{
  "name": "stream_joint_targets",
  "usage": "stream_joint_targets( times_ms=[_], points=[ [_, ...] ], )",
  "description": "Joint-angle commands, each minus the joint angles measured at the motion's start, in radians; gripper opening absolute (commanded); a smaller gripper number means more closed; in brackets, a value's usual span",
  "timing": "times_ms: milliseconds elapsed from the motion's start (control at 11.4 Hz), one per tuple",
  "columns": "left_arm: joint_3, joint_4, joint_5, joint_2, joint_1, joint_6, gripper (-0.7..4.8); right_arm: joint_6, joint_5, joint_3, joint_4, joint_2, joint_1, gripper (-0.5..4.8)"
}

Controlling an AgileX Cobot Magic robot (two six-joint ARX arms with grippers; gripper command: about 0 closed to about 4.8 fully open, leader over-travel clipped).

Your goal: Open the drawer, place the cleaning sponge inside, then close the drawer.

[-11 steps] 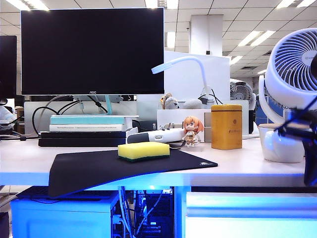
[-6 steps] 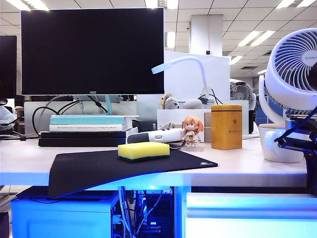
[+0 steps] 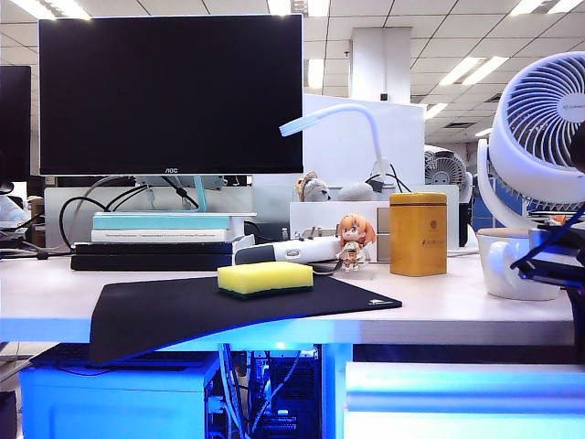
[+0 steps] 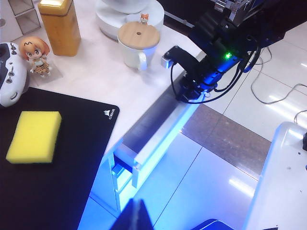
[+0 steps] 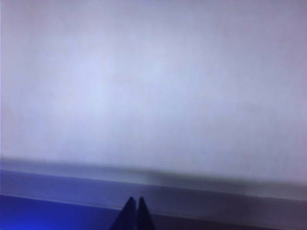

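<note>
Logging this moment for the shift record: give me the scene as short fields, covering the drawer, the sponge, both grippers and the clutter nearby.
drawer: pulled partly out from under the desk edge
cleaning sponge: flat on the black mat, untouched
right gripper: shut, tips together close to a pale surface; its arm sits at the drawer's far end in the left wrist view
left gripper: shut, hanging above the floor in front of the desk, holding nothing
nearby: yellow tin, figurine, lidded mug, fan
</note>
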Motion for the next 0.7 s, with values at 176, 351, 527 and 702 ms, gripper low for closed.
stream_joint_targets(
  times_ms=[176, 351, 527, 702],
  points=[
    [0.005, 0.013, 0.004, -0.001, 0.0, 0.004, -0.05, -0.004, -0.006, -0.001, -0.153, -0.003, 0.002, -0.09],
    [0.005, 0.013, 0.004, -0.001, 0.0, 0.004, -0.05, -0.004, -0.006, -0.002, -0.209, -0.003, 0.002, -0.09],
    [0.005, 0.013, 0.003, -0.001, 0.0, 0.004, -0.05, -0.004, -0.01, -0.002, -0.256, -0.004, 0.002, -0.09],
    [0.005, 0.013, 0.003, -0.001, 0.0, 0.004, -0.05, -0.004, -0.01, -0.002, -0.329, -0.003, 0.003, -0.09]
  ],
)
